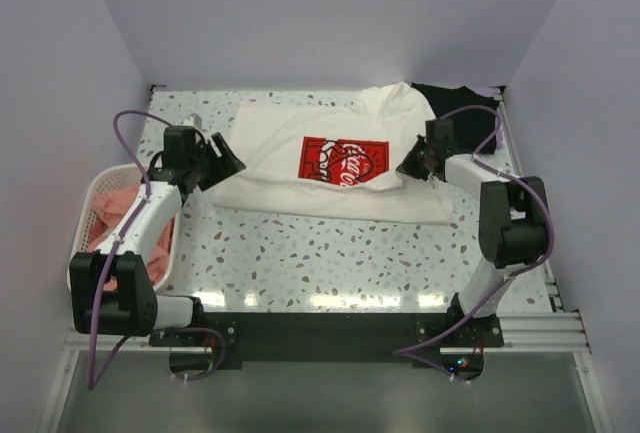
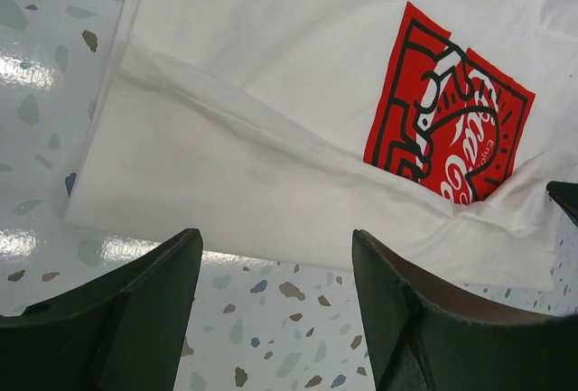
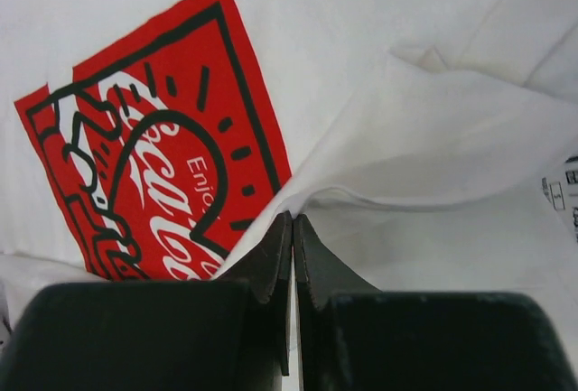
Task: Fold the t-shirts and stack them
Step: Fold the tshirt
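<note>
The white t-shirt (image 1: 330, 168) lies spread, print up, on the bench (image 1: 330, 253), from centre toward 12 o'clock. My right gripper (image 3: 291, 228) is closed on a fold at its 3 o'clock edge. My left gripper (image 2: 275, 251) hangs open just beside its 9 o'clock edge. A black t-shirt (image 1: 455, 96) lies at 1 o'clock. Pink t-shirts (image 1: 112, 201) lie in the basket (image 1: 88, 215) at 9 o'clock.

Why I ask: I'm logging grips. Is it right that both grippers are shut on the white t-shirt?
No: only the right gripper is shut on the white t-shirt. The left gripper is open, jaws apart near the shirt's edge, holding nothing, as the left wrist view shows.
</note>
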